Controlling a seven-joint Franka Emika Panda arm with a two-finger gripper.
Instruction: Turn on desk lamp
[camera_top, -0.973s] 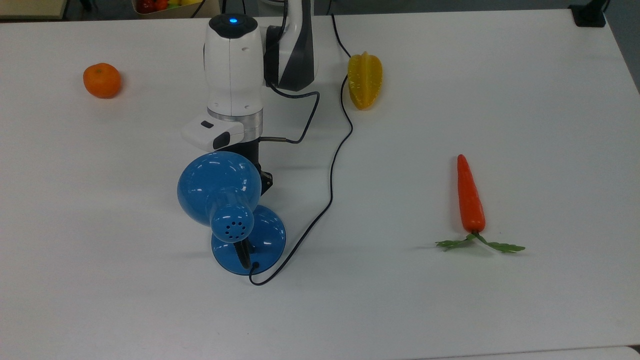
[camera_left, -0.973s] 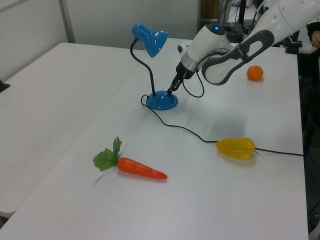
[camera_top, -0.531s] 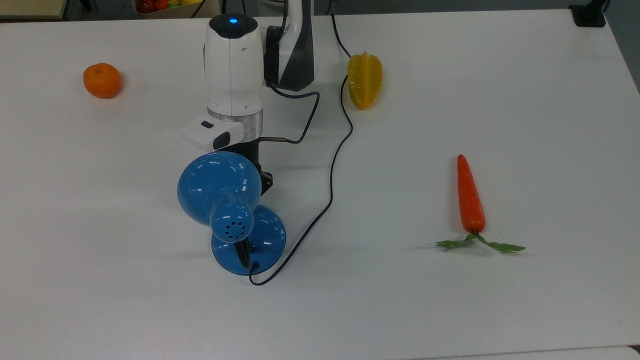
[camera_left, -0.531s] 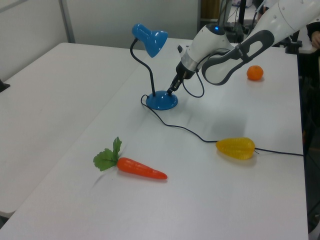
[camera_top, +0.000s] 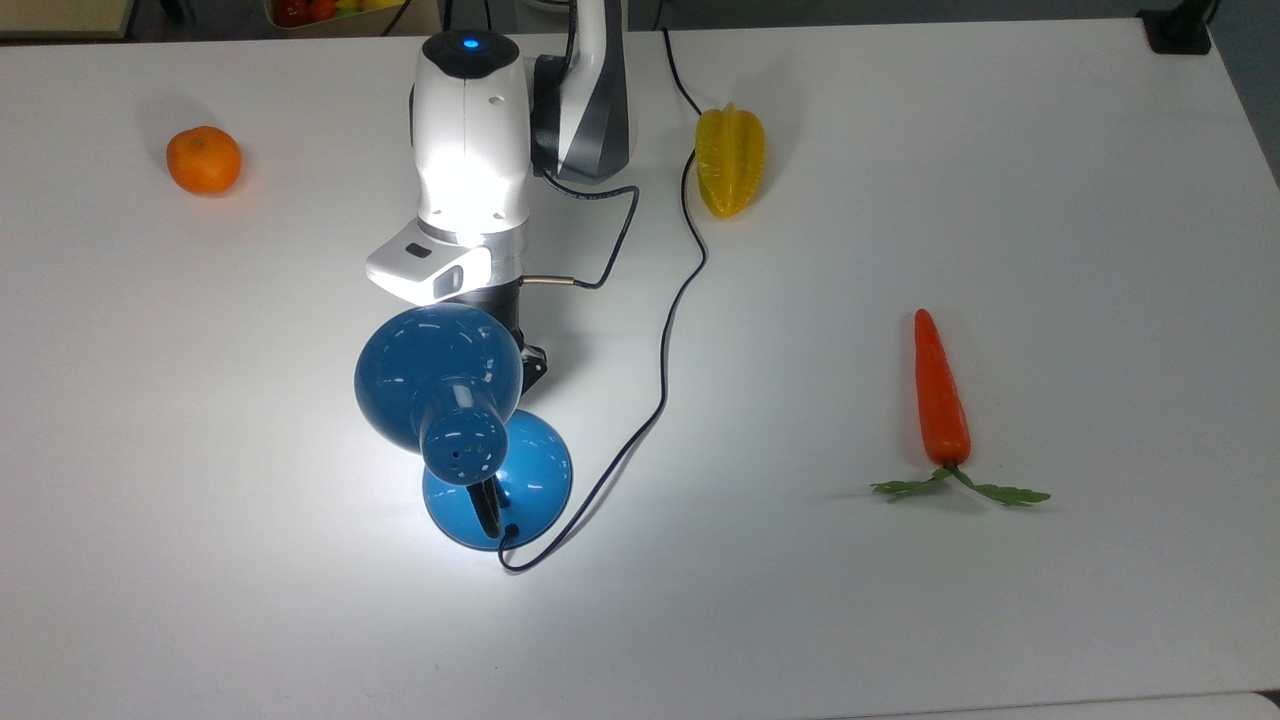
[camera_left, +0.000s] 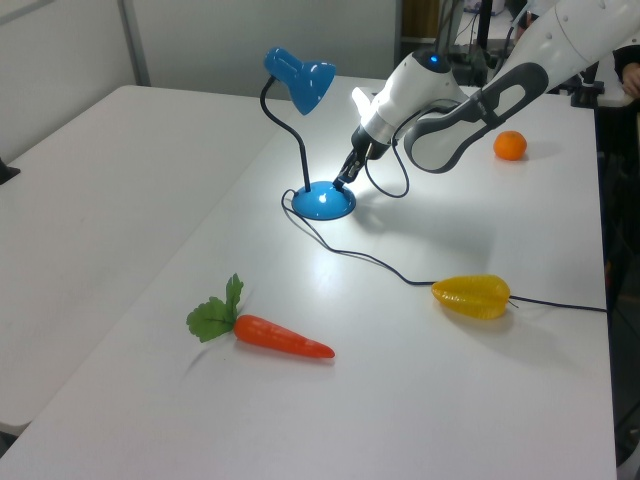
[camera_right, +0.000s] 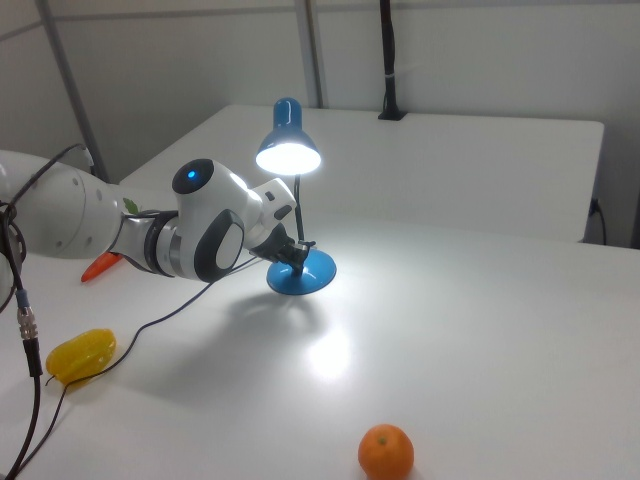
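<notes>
Lamp just came on. Half a second back the tabletop (camera_top: 900, 620) under the shade was evenly grey; now you have a bright pool of light around the desk lamp (camera_top: 440, 375) in the top view, glare on the white wrist housing, and in the right view the shade's mouth glows white with a hot spot on the tabletop below it. The lamp itself hasn't shifted: round blue base sits mid-tabletop, toward the top view's left, shade arched over it on the black neck, cord (camera_top: 660, 370) trailing off past the yellow starfruit (camera_top: 730, 160).

Your tool (camera_left: 342, 182) is down at the edge of the base in the left view, tip touching or just above it; from the top view it hides under the shade. Its fingers are shut, they read as one dark tip.

Judgement: the switch press landed, so the task's goal looks met. What's left is likely just lifting clear without nudging the base or snagging the cord. Orange (camera_top: 204, 160) and carrot (camera_top: 940, 400) sit well apart, no concern.
</notes>
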